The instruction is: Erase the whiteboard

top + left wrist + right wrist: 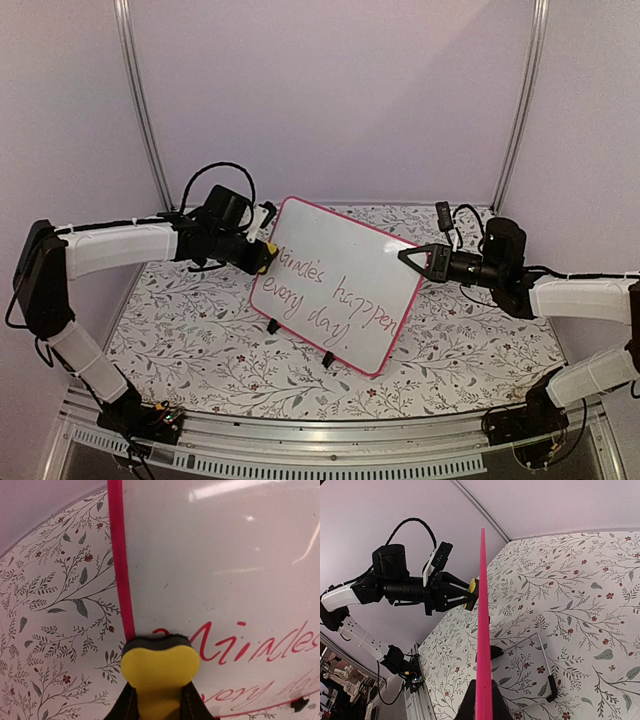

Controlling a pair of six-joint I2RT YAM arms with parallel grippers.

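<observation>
The whiteboard (300, 235) stands upright between the arms, its red writing (345, 292) unwiped. The left gripper (264, 255) clamps a yellow eraser (160, 667) against its left edge; the right gripper (415, 258) pinches its right edge. If that pinch slips, wiping pressure could topple the board

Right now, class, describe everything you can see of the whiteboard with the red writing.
The rectangular glossy white whiteboard has a thin pink-red frame and rounded corners. It stands on two small black clip feet on the floral tablecloth. Red handwriting crosses its face, not yet wiped. The left gripper presses a yellow, black-faced eraser at its left edge; the right gripper clasps its right edge.
</observation>
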